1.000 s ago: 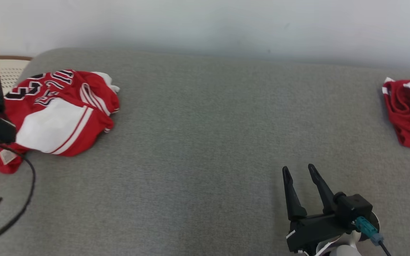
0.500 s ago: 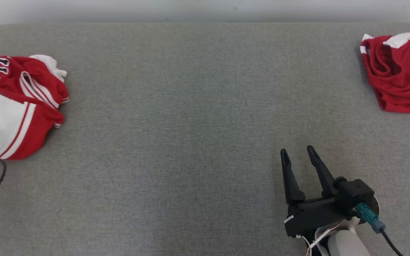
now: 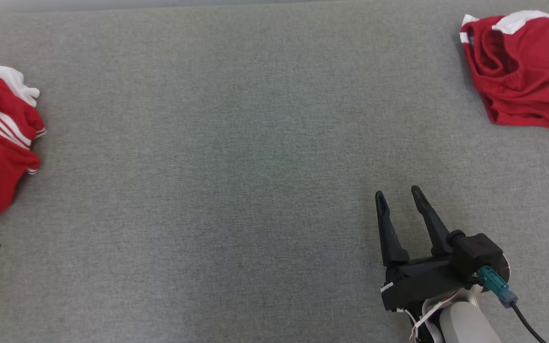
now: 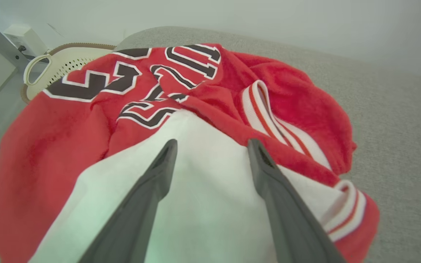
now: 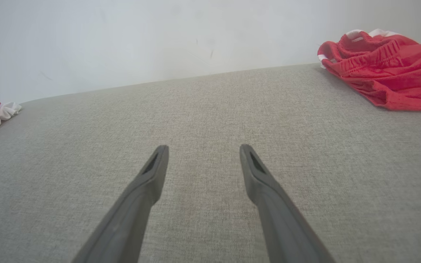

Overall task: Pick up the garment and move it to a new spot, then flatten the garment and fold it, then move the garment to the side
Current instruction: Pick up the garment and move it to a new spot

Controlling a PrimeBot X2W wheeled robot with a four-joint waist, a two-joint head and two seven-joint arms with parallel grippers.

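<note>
Pickup stage: left jaws spread over the crumpled jersey (image 4: 203,98) at 9 o'clock, nothing pinched yet. Next they gotta drop and clamp. Right jaws spread, idle.

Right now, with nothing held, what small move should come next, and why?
Probably ease the left tool down and close it on the jersey: its jaws stand open, aimed at the jersey's white panel, holding nothing. The right tool is open over bare grey surface, away from it.
</note>
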